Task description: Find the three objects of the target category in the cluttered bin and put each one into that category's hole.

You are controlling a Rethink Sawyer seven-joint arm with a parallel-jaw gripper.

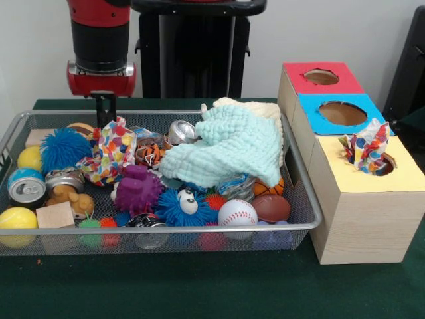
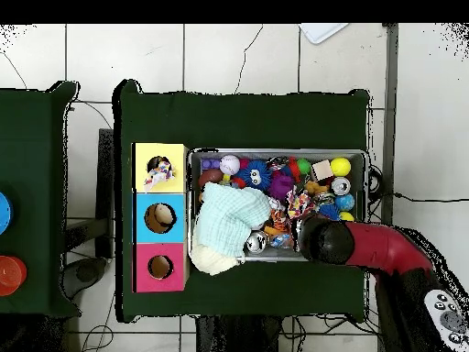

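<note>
Gripper (image 1: pixel 103 109) at upper left of the front view, behind the bin's (image 1: pixel 302 193) far rim; whether released or clenched, cannot tell. One polka-dot cloth (image 1: pixel 109 151) lies just below it, left-centre, among crowded toys. Another polka-dot cloth (image 1: pixel 367 147) sticks up from the yellow hole (image 1: pixel 384 166), right.

Even, bright indoor light — soft shadows (mild blur), no glare.

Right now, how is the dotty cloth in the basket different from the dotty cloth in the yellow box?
The polka-dot cloth in the wire basket lies loose among the toys, near the gripper. The polka-dot cloth at the yellow box is bunched up, poking out of the round hole. The basket one shows more fabric. Both are white with bright multicolour dots.
</note>
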